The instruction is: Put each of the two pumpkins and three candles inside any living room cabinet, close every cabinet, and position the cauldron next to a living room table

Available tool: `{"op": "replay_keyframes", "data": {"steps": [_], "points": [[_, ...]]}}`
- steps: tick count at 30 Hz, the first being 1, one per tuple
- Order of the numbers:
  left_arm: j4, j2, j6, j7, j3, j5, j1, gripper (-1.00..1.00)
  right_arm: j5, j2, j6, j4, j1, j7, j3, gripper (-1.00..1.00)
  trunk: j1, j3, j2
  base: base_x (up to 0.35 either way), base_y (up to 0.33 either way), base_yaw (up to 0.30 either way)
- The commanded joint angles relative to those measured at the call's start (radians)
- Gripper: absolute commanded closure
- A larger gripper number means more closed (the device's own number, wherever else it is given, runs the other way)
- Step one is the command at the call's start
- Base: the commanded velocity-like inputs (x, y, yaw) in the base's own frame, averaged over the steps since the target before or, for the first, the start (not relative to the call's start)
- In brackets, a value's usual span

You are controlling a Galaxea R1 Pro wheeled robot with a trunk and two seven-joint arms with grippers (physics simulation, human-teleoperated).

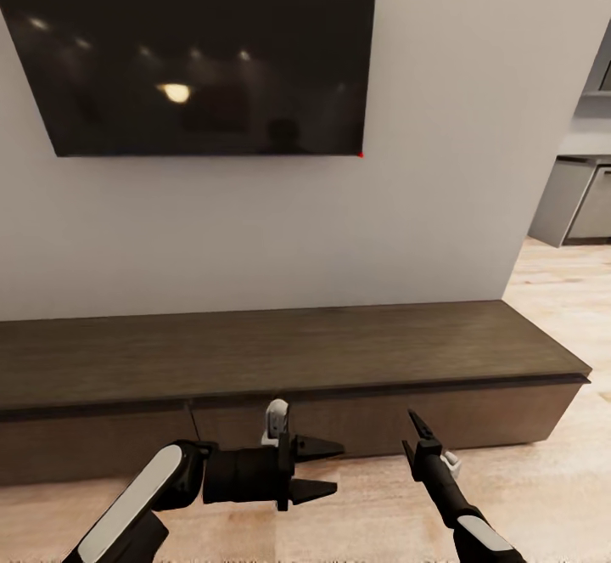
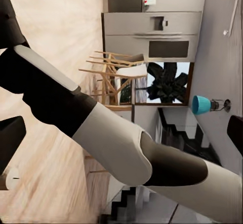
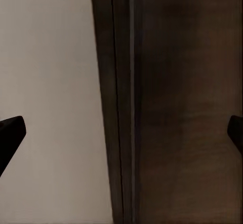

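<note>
The cabinet [image 1: 280, 351] is a long, low dark-brown unit along the wall in the head view, and its flat fronts look shut. My left gripper [image 1: 337, 468] hovers open just in front of its middle, pointing right, with nothing held. My right gripper [image 1: 410, 431] is close to the cabinet front further right, open and empty. In the right wrist view the right gripper [image 3: 121, 130] faces the cabinet [image 3: 187, 107] front and its top edge. The left gripper [image 2: 121, 133] looks across my right arm [image 2: 116, 143]. A candle stands on the floor at the lower left edge of the left wrist view; the pumpkins, other candles, cauldron and table are out of view.
A large black TV [image 1: 195, 45] hangs on the pale wall above the unit. Grey kitchen cupboards [image 1: 585, 198] stand at the far right beyond wooden floor [image 1: 552, 308]. The left wrist view shows wooden dining chairs [image 2: 114, 72], a fridge [image 2: 157, 34] and a teal lamp [image 2: 201, 104].
</note>
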Motion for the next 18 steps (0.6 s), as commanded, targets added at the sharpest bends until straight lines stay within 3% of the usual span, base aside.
{"op": "replay_keyframes", "data": {"steps": [1, 4, 10, 18], "points": [[-0.001, 0.001, 0.000, 0.009, -0.006, 0.017, -0.001, -1.00, -0.010, -0.001, 0.005, 0.001, -0.001, 0.003, 0.008, -1.00, 0.000, -0.005, -0.001, 0.000, 0.000, 0.000], [-0.001, 0.002, 0.000, 0.009, -0.020, 0.043, -0.001, -1.00, -0.010, -0.001, 0.004, 0.001, -0.001, 0.003, 0.008, -1.00, 0.002, -0.017, -0.001, 0.000, 0.000, 0.000], [-0.001, 0.002, 0.000, 0.009, -0.025, 0.051, -0.001, -1.00, -0.009, 0.000, 0.003, 0.001, -0.001, 0.003, 0.008, -1.00, 0.004, -0.040, -0.003, 0.000, 0.000, 0.000], [-0.001, 0.021, 0.000, 0.009, -0.023, 0.053, -0.001, -1.00, -0.008, 0.000, 0.003, 0.001, -0.001, 0.004, 0.008, -1.00, 0.004, -0.040, -0.003, 0.000, 0.000, 0.000]]}}
